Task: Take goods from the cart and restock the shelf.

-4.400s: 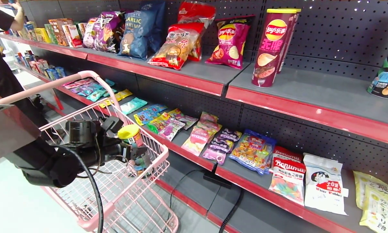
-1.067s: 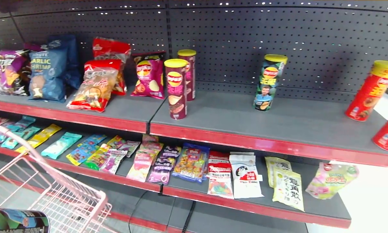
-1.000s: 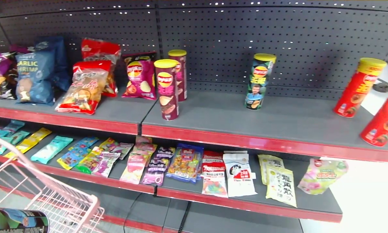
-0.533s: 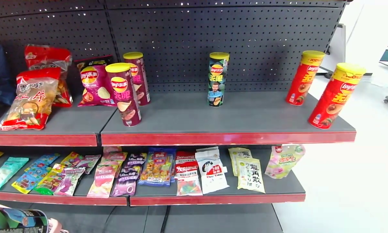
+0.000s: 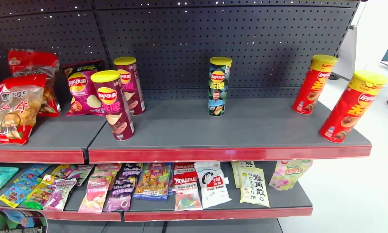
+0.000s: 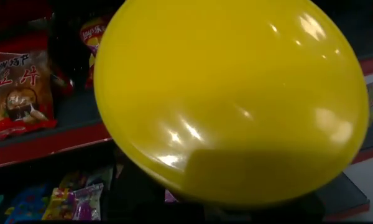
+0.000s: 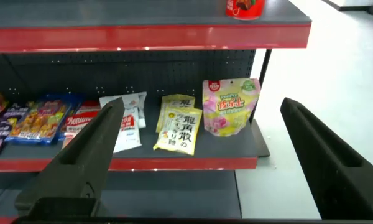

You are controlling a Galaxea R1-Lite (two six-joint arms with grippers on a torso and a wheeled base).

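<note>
One dark-green chip can (image 5: 16, 221) is held low at the robot's left, clear of any surface, its yellow lid (image 6: 230, 99) looming right before the left wrist camera. It is gripped by the left gripper, though the fingers are hidden behind that lid. Ahead, the upper shelf (image 5: 220, 132) is seen with a matching can (image 5: 218, 86) standing alone at mid-shelf, maroon cans (image 5: 113, 105) to its left, red cans (image 5: 352, 106) to its right. The right gripper (image 7: 202, 106) is spread wide and empty, faced toward the candy packets (image 7: 177, 130) on the lower shelf (image 7: 236, 147).
</note>
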